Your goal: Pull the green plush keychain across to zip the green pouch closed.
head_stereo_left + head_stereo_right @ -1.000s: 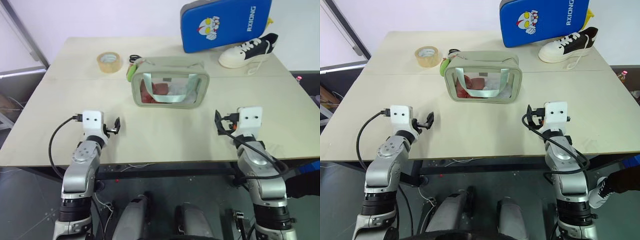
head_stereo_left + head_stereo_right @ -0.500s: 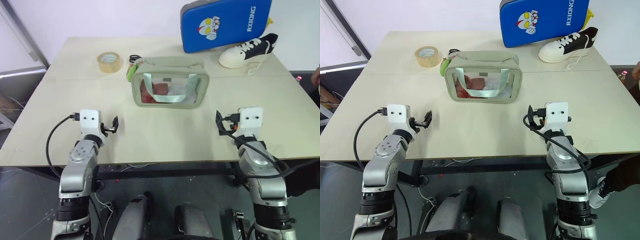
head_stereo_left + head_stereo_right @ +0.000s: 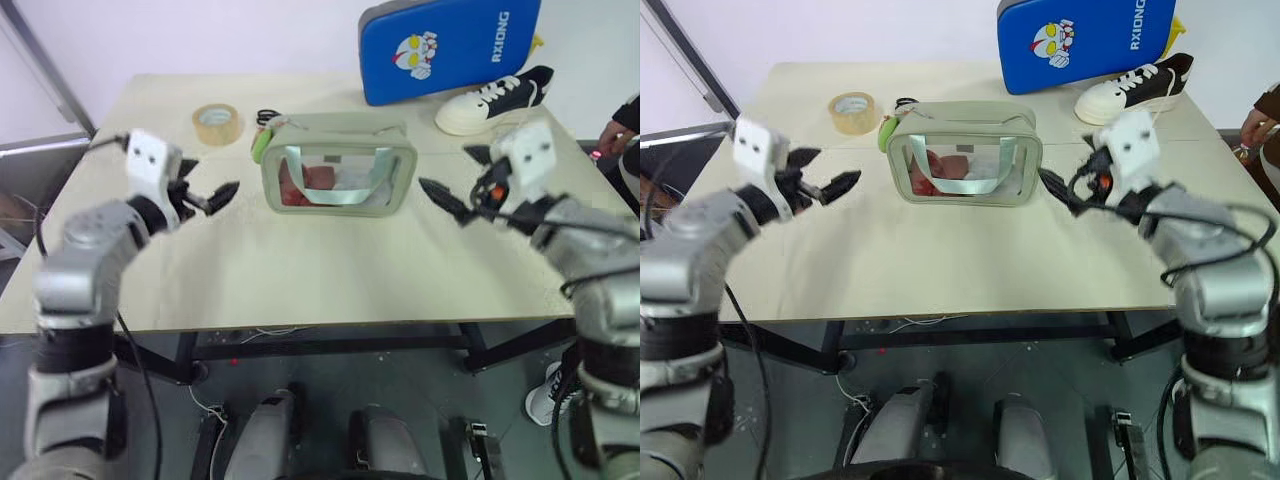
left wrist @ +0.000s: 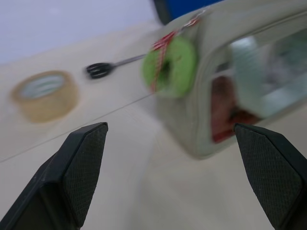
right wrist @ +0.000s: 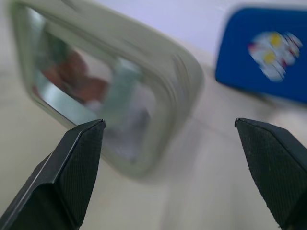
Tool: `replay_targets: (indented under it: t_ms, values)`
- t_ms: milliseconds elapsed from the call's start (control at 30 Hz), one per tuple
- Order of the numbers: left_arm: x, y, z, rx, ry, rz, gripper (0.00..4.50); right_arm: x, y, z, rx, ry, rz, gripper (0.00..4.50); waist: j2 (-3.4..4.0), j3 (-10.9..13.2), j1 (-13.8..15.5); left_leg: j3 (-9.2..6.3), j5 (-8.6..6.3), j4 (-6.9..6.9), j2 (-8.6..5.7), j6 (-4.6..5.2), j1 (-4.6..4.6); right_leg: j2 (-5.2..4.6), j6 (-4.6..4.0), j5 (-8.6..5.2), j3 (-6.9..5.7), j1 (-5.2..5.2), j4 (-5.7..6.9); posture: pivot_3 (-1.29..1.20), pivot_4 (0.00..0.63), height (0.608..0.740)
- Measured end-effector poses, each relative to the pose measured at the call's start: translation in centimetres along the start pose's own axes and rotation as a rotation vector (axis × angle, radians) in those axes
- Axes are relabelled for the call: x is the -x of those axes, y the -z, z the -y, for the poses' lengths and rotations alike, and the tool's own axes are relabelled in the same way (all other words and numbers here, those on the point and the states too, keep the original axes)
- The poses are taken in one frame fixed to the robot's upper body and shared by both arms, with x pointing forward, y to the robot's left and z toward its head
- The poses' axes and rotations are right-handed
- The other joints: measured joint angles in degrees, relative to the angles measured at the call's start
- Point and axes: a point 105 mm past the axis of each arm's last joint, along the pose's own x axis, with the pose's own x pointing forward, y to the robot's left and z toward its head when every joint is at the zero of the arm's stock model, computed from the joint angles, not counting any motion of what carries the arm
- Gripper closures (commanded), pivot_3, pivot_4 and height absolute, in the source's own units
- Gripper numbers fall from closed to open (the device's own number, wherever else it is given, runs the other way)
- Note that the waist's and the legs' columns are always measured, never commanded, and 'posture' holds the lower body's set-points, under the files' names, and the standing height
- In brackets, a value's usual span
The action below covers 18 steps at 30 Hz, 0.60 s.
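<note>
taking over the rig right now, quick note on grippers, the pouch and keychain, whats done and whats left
Left gripper: open, empty, off the left end of the green pouch.
Right gripper: open, empty, off the pouch's right end.
Pouch stands mid-table, window facing the robot. Green plush keychain hangs at its left end, untouched.
Done: nothing gripped so far.
Left: probably steady the pouch, take the keychain, pull it across to the right end.

Tape roll [image 3: 217, 123] – scissors [image 3: 268, 117] – blue pad [image 3: 452, 48] – sneaker [image 3: 494, 100].
</note>
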Motion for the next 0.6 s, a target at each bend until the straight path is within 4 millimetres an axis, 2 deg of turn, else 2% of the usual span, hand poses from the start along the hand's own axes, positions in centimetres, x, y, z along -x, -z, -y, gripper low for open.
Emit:
replay_targets:
  t_ms: [67,167,233,333,467,600]
  values:
    - [0.4,-1.4,1.0,-0.014,0.122,-0.002,0.05,-1.2,-1.5,-0.7,-0.017,-0.109,0.021,0.0,0.0,0.0,-0.37,0.01,-0.01,-0.05,-0.01,0.03,-0.02,-0.02,0.05,0.03,0.02,0.08,-0.06,0.0,0.15,0.74]
    - [0.2,-2.7,2.1,-0.063,0.254,-0.009,0.05,-3.4,-2.6,-1.5,-0.046,-0.246,0.019,0.0,-0.01,0.03,-0.97,0.01,0.04,-0.03,-0.01,0.09,-0.08,-0.02,0.16,0.09,0.01,0.18,0.0,0.0,0.15,0.74]
    - [-0.3,-3.5,1.9,-0.108,0.276,0.001,0.05,-4.5,-3.1,-2.0,-0.036,-0.313,0.008,0.0,-0.04,0.05,-1.03,0.0,0.03,0.02,-0.01,0.05,-0.06,-0.02,0.16,0.09,0.0,0.08,0.06,0.0,0.15,0.74]
    - [-0.6,-4.6,1.4,-0.17,0.269,0.019,0.05,-5.7,-3.8,-1.6,-0.002,-0.34,0.001,0.0,-0.03,0.05,-1.15,0.01,0.01,0.04,-0.01,0.01,-0.06,-0.02,0.15,0.1,0.01,-0.04,0.05,0.0,0.15,0.74]
    - [-0.9,-4.5,0.6,-0.184,0.238,0.031,0.05,-7.0,-2.8,-1.1,0.097,-0.344,-0.056,0.0,-0.02,0.05,-1.2,0.0,0.01,0.0,-0.02,-0.01,-0.06,-0.02,0.19,0.12,0.02,-0.09,0.09,0.0,0.15,0.74]
    - [-1.7,-5.0,1.0,-0.194,0.217,0.076,0.05,-10.3,-0.6,-2.0,0.22,-0.368,-0.146,0.0,-0.02,0.06,-1.49,0.01,0.09,-0.02,-0.02,-0.11,-0.06,0.02,0.23,0.14,0.05,-0.05,0.29,0.0,0.15,0.74]
